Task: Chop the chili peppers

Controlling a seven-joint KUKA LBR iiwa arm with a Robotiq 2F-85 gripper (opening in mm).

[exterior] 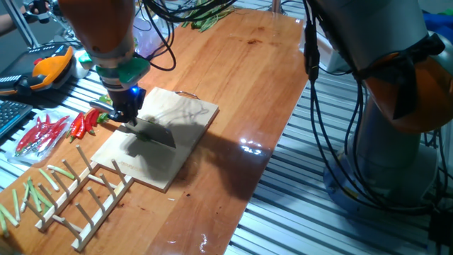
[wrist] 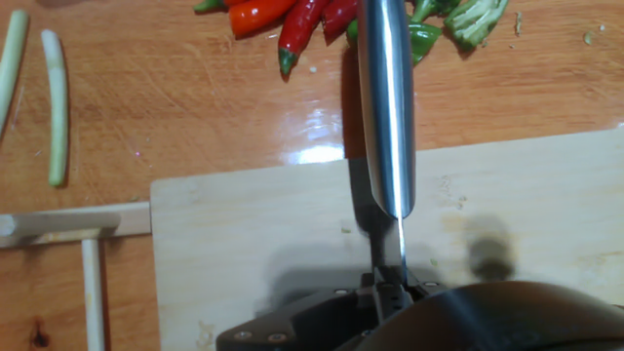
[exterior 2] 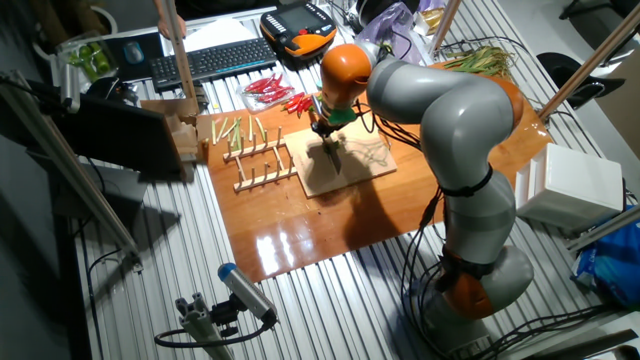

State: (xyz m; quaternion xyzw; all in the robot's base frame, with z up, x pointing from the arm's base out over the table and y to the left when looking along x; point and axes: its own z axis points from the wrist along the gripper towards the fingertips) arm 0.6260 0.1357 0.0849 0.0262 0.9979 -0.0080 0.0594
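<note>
Gripping the knife (wrist: 386, 107), the hand (exterior: 126, 113); green chili peppers (wrist: 458, 24) plain only from the hand view

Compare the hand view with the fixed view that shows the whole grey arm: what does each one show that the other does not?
Only the hand view shows the glossy bright-green chili pieces beyond the shiny steel knife blade, off the board, and the blade's thin edge.

Only the fixed view shows the whole grey and orange robot arm, the black keyboard and the whole wooden peg rack.

Both show the pale wooden cutting board, the slender red chilies, the orange-brown wooden table and the pale-green stalk sticks.
</note>
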